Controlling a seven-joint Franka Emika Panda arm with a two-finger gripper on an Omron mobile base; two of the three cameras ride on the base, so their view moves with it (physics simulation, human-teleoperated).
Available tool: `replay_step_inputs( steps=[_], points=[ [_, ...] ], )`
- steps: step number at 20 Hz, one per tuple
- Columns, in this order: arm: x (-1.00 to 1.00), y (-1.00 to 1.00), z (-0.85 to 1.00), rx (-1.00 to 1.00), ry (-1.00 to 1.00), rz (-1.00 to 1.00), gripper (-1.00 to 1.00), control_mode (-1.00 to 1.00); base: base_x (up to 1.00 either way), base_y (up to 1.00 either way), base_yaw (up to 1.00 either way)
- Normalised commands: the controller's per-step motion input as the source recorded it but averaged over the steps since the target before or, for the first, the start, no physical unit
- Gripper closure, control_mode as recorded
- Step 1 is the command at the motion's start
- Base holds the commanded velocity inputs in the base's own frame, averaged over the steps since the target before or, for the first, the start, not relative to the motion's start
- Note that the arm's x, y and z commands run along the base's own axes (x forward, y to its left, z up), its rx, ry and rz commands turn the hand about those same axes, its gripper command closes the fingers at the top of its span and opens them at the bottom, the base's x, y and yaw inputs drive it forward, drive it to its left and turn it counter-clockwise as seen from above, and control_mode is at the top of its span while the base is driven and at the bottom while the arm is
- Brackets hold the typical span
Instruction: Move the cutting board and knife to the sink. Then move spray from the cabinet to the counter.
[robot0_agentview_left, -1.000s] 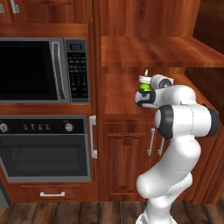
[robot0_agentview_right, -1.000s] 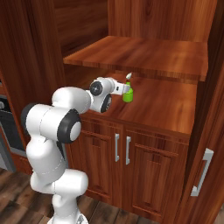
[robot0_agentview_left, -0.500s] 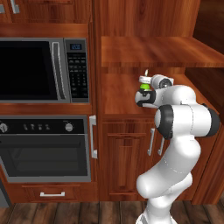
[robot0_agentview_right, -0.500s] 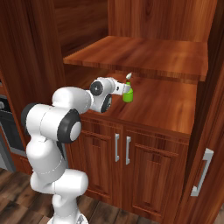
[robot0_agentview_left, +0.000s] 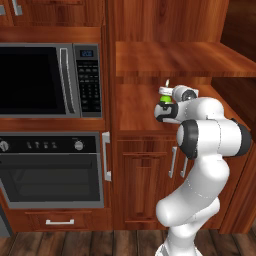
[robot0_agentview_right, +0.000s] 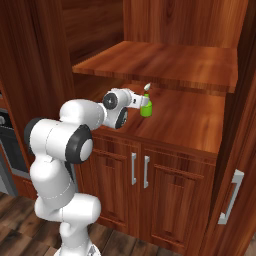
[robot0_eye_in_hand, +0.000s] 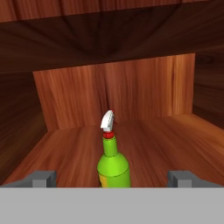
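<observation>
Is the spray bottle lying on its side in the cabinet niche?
No, the spray stands upright on the cabinet shelf in the hand view, nozzle at the top, centred between the two open fingertips.

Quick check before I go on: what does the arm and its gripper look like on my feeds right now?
The arm is glossy white, built of rounded, bulbous segments with dark, near-black bands at the joints. No cables show on it. The wrist ends in a white hand with a dark round joint face. The gripper has two small grey, blocky finger tips in the hand view.
</observation>
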Motion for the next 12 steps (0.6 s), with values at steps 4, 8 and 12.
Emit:
replay_step_inputs(
  steps=[4,8,12],
  points=[
    [0.0,0.0,0.0,0.0,0.0,0.0,-1.0,-1.0,0.0,0.0,0.0],
    [0.0,0.0,0.0,0.0,0.0,0.0,-1.0,-1.0,0.0,0.0,0.0],
    [0.0,0.0,0.0,0.0,0.0,0.0,-1.0,-1.0,0.0,0.0,0.0]
  ],
)
